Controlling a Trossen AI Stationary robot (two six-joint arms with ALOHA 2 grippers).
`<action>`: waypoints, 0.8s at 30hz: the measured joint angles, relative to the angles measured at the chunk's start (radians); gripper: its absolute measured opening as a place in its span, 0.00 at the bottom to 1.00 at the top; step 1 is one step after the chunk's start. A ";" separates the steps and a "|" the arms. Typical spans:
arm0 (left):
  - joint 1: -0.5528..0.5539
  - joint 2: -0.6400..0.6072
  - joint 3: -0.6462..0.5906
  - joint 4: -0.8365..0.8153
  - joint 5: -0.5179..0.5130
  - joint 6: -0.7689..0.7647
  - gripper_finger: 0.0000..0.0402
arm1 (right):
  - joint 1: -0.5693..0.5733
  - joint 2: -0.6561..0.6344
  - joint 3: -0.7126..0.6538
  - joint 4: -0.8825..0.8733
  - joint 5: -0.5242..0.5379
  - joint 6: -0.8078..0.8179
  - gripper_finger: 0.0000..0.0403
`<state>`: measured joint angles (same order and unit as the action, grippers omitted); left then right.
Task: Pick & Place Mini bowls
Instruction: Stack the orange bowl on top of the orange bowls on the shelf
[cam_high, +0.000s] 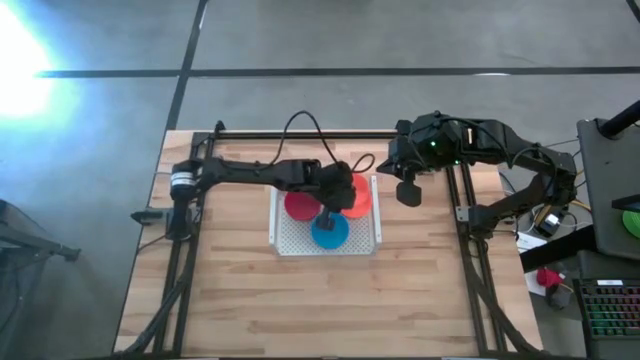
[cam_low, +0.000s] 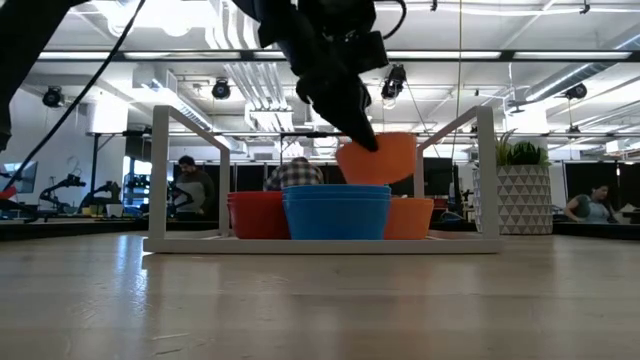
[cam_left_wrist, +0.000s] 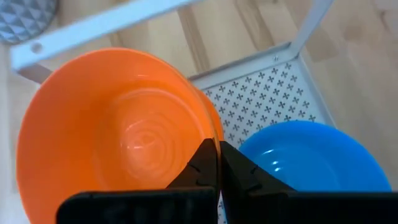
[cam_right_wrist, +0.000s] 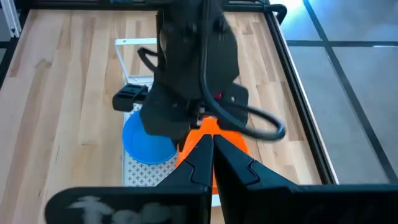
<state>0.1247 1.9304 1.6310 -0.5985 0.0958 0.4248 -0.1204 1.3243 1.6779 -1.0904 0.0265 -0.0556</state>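
Observation:
A white perforated tray (cam_high: 372, 240) stands at mid-table. In it are red mini bowls (cam_low: 258, 214), blue mini bowls (cam_low: 337, 212) nearest the front, and an orange one (cam_low: 412, 218). Another orange mini bowl (cam_low: 385, 158) hangs tilted above them, with my left gripper (cam_left_wrist: 217, 163) shut on it over the tray (cam_left_wrist: 267, 93). My right gripper (cam_high: 408, 195) hangs shut and holds nothing, above the table just right of the tray. My left gripper pinches the orange bowl's rim (cam_left_wrist: 214, 138), one finger inside the bowl and one outside. The fingers slant down from the table's left side. The bowl is lifted clear and tilted, above the bowls in the tray.
The tray's white frame (cam_low: 160, 175) rises around the bowls. A green plant in a white patterned pot (cam_low: 518, 195) stands beyond the tray's right side. Bare wooden table (cam_high: 330, 300) lies toward the near edge. People are in the room behind (cam_low: 190, 185).

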 joint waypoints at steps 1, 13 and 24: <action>-0.001 0.007 0.000 0.002 0.002 0.000 0.00 | 0.000 0.000 0.000 0.001 0.000 0.000 0.02; -0.003 0.045 -0.001 0.049 0.015 0.003 0.00 | 0.000 -0.001 0.000 0.005 0.000 0.000 0.02; -0.004 0.090 -0.008 0.067 0.014 -0.004 0.00 | 0.000 -0.001 0.000 0.006 0.000 0.003 0.02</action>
<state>0.1207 2.0209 1.6226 -0.5318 0.1097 0.4204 -0.1202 1.3233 1.6778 -1.0847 0.0269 -0.0526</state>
